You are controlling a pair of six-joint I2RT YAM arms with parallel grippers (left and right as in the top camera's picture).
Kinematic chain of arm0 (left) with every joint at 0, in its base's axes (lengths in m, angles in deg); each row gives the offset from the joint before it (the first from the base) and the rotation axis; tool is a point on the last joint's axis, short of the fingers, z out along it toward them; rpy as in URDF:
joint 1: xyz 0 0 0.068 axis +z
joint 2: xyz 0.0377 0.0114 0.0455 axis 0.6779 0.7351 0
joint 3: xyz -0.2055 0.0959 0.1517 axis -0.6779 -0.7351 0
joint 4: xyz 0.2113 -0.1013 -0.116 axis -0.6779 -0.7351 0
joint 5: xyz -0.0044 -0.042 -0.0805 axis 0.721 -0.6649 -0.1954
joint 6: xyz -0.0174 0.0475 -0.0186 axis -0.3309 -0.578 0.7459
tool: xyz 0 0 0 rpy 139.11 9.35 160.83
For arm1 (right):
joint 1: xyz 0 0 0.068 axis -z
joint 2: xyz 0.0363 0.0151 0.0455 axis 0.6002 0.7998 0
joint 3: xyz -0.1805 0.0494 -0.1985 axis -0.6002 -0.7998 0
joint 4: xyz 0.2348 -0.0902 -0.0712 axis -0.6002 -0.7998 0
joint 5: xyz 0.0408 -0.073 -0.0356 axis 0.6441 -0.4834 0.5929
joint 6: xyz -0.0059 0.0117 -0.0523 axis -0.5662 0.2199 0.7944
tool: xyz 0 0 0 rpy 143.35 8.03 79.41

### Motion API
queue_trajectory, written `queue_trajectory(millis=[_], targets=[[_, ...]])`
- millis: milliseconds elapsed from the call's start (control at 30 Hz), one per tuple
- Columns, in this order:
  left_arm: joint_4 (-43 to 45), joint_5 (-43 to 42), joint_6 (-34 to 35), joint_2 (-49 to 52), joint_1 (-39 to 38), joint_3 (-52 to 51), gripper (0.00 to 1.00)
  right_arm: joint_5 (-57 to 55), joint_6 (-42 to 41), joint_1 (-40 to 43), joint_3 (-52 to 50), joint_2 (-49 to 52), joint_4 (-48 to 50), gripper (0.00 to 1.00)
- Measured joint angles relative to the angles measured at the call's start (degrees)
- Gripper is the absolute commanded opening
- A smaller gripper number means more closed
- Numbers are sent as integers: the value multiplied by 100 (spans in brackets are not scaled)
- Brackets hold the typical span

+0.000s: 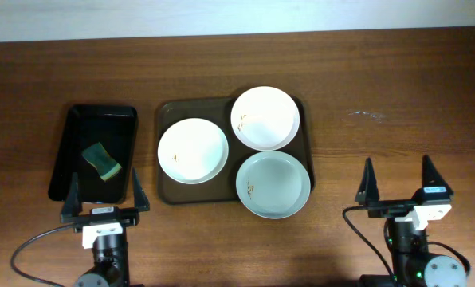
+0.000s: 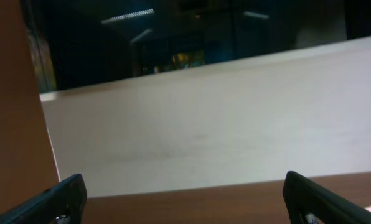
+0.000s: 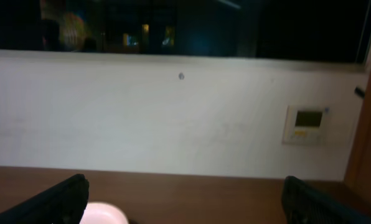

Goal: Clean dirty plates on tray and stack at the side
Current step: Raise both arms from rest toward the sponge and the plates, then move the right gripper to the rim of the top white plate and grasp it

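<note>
Setting: a dark wooden table seen from above, with a pale wall along its far edge.
Tray: a brown tray with rounded corners lies mid-table, between the two arms.
Dirty plates: three lie side by side on the tray, none stacked.
Left plate: a white plate with brown specks near its left side.
Far plate: a second white plate, specked, reaching over the tray's far rim.
Near plate: a pale blue-green plate, specked, overhanging the tray's near right corner.
Spacing: the plates sit close together; whether their rims touch cannot be told.
Left gripper: spread wide, holding nothing, at the table's near edge.
Right gripper: also spread wide and empty, well to the right of the tray, with bare wood between them.
In the way: a black tray lies straight ahead of the left gripper, left of the brown tray.
Sponge: a green and yellow one, lying in the black tray.
Wrist views: both look level at the wall; the right one shows a small wall panel.
</note>
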Motion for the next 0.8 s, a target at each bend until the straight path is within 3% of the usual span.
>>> queue_trajectory(millis=[167, 267, 500, 667, 800], targets=[[-111, 85, -192, 721, 0, 883, 99, 0, 389, 0, 1058, 1075, -59, 98], [-522, 98, -234, 1515, 0, 1591, 99, 68, 466, 0, 1954, 1897, -592, 98], [-2385, -400, -273, 4004, 0, 4146, 99, 459, 481, 0, 4144, 3696, -2310, 98], [-3633, -1257, -282, 5842, 0, 6063, 99, 874, 413, 0, 4802, 4631, -2599, 98], [-5292, -2358, -297, 7366, 0, 7934, 99, 1388, 35, 2, 5014, 5174, -2699, 98]])
